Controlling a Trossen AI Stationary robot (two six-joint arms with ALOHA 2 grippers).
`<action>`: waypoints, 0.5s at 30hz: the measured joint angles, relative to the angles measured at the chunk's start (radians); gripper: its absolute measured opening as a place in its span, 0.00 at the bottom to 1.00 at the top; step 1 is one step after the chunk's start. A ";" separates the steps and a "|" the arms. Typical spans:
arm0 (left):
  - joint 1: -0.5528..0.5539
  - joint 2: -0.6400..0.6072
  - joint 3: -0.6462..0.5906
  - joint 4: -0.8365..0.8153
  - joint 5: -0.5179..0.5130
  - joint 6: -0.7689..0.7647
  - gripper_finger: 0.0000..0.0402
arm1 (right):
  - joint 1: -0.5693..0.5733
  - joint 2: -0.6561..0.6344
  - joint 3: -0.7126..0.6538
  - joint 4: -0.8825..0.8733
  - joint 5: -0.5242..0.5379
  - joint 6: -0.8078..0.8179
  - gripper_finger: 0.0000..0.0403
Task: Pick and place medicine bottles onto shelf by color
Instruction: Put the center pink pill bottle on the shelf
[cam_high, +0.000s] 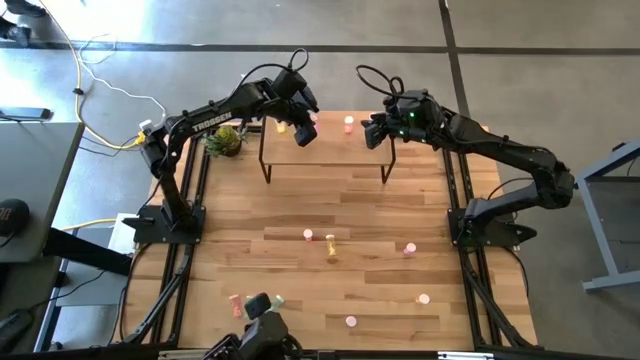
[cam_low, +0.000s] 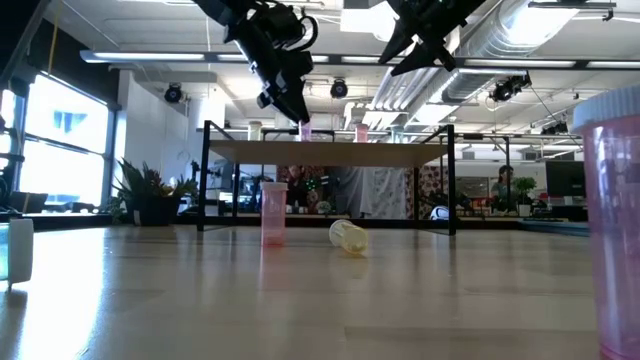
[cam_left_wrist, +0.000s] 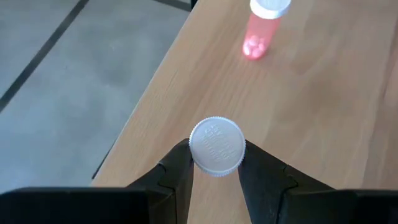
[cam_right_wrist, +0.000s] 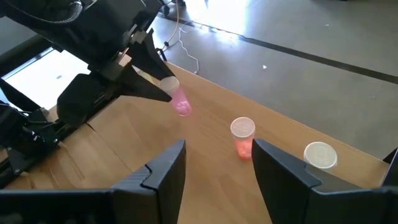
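Left hand (cam_left_wrist: 216, 168) pinches a pink medicine bottle (cam_right_wrist: 179, 101) by its white cap (cam_left_wrist: 216, 145), holding it over the shelf (cam_high: 325, 150) near the shelf's 11 o'clock corner. Seen from the right wrist, the bottle hangs tilted from the dark fingertips, above the light wood top.

Right hand (cam_right_wrist: 219, 163) hovers with its fingers partly open and nothing between them, at the shelf's 2 o'clock corner. Ahead of it on the shelf stand a red-orange bottle (cam_right_wrist: 242, 137) and, just beside that, a second bottle showing only its white cap (cam_right_wrist: 320, 155).

On the tabletop (cam_high: 300, 200), at 6 o'clock from the shelf, more bottles lie scattered and well apart: a pink one standing (cam_low: 274, 212) with a yellow one lying on its side (cam_low: 348, 236) just beside it near the middle, another pink one (cam_high: 409, 249) toward 4 o'clock, and others along the near edge (cam_high: 351, 321). A spiky green-yellow pineapple-like object (cam_high: 225, 140) sits at 9 o'clock from the shelf, beside the left arm. Nothing stands between either hand and the shelf top.
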 joint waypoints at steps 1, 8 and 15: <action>0.000 0.000 0.000 -0.005 -0.001 -0.008 0.26 | 0.000 0.000 0.000 0.000 0.000 0.000 0.43; -0.003 0.000 -0.010 -0.020 -0.002 -0.044 0.26 | 0.000 0.000 0.000 0.000 0.000 -0.008 0.43; -0.013 0.005 -0.011 -0.006 -0.010 -0.047 0.26 | 0.000 0.000 0.000 -0.004 0.001 -0.014 0.43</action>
